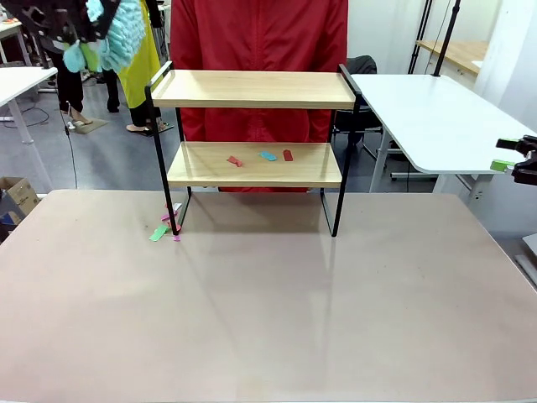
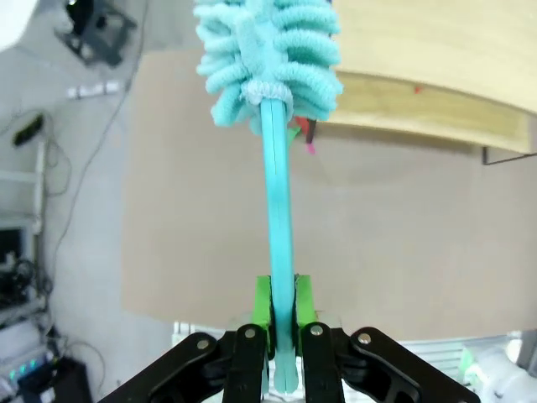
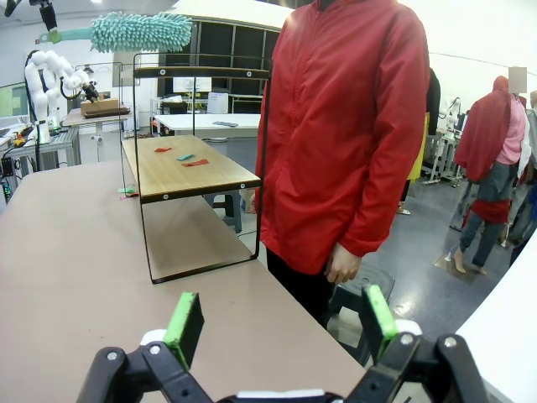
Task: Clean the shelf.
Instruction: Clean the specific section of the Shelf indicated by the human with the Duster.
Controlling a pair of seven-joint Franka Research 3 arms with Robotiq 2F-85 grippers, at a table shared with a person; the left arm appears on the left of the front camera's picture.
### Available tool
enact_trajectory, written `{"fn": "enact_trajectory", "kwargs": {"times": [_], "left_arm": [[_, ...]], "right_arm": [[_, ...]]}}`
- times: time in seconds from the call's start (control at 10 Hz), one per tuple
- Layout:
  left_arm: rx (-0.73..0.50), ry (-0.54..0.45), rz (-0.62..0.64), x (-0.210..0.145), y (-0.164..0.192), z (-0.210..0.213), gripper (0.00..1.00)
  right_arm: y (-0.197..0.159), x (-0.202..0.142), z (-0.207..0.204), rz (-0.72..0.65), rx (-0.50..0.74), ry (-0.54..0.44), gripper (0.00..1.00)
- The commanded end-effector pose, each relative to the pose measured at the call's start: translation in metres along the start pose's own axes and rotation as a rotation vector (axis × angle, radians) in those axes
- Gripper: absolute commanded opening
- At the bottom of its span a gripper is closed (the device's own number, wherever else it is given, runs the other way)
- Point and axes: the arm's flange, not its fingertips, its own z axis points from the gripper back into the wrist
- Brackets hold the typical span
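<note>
The shelf [image 1: 252, 89] stands on the far half of the table in front of a person in a red jacket [image 1: 258, 34]. Three small scraps, red [image 1: 235, 160], blue [image 1: 267, 155] and dark red [image 1: 288, 155], lie on its lower board. My left gripper [image 1: 71, 34] is high at the far left, above and left of the shelf's top board. In the left wrist view, the left gripper [image 2: 283, 315] is shut on the handle of a teal fluffy duster [image 2: 268, 59]. My right gripper [image 3: 281, 323] stands open with nothing between its pads, off the table's right side [image 1: 513, 159].
Green and pink scraps [image 1: 159, 232] lie on the brown table [image 1: 268, 302] by the shelf's front left leg. A white table [image 1: 436, 117] stands at the right. The person's hand [image 3: 342, 267] hangs near the table's far edge. Other people stand farther off.
</note>
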Motion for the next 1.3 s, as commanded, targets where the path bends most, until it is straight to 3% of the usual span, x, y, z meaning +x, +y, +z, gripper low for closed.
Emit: {"fn": "enact_trajectory", "kwargs": {"times": [0.0,0.4,0.7,1.2], "left_arm": [[-0.141,-0.111,-0.186,-0.016,0.039,-0.013,0.13],[-0.381,-0.183,-0.557,-0.022,0.092,-0.009,0.13],[-0.514,-0.168,-0.797,-0.022,0.094,-0.005,0.13],[-0.399,-0.059,-1.218,-0.023,0.056,0.008,0.13]], "right_arm": [[0.0,0.005,-0.002,-0.012,0.0,0.019,1.0],[0.0,0.005,-0.002,-0.012,0.0,0.019,1.0],[0.0,0.005,-0.002,-0.012,0.0,0.019,1.0],[0.0,0.005,-0.002,-0.012,0.0,0.019,1.0]]}}
